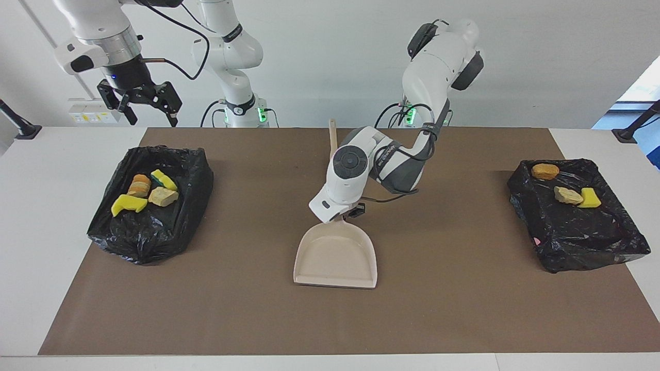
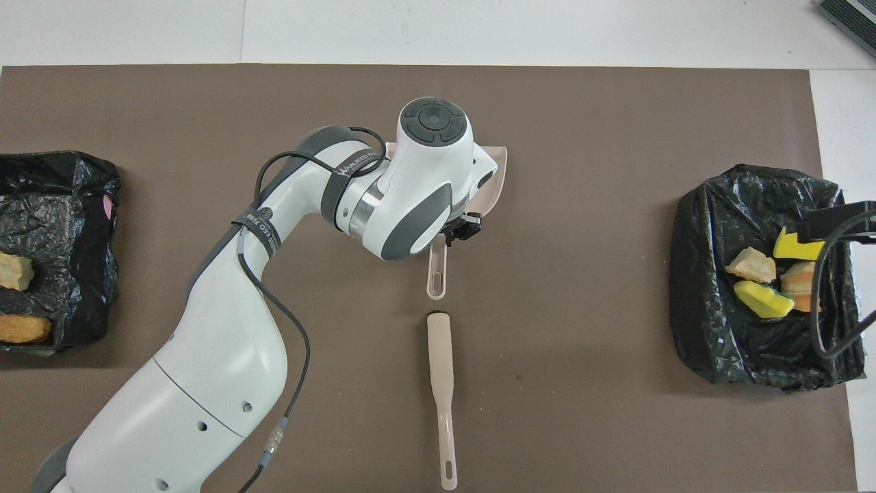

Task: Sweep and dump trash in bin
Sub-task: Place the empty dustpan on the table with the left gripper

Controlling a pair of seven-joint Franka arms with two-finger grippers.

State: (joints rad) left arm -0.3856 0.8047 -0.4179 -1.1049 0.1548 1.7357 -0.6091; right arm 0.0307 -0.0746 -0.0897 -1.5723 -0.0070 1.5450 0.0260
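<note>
The beige dustpan [image 1: 335,257] lies low on the brown mat at the table's middle, its mouth pointing away from the robots. My left gripper [image 1: 345,212] is shut on the dustpan's handle [image 2: 436,274]; in the overhead view the wrist hides most of the pan. The trash sits in two black-lined bins: yellow sponge [image 1: 129,204] and tan pieces [image 1: 163,196] in the bin [image 1: 149,232] at the right arm's end, and a brown piece [image 1: 545,171] and yellow chunk [image 1: 590,198] in the other bin [image 1: 582,242]. My right gripper [image 1: 139,103] hangs open, empty, high over the first bin.
The beige brush [image 2: 441,383] lies on the mat nearer to the robots than the dustpan, in line with its handle. The brown mat [image 2: 582,383] covers most of the white table, with the bins at its two ends.
</note>
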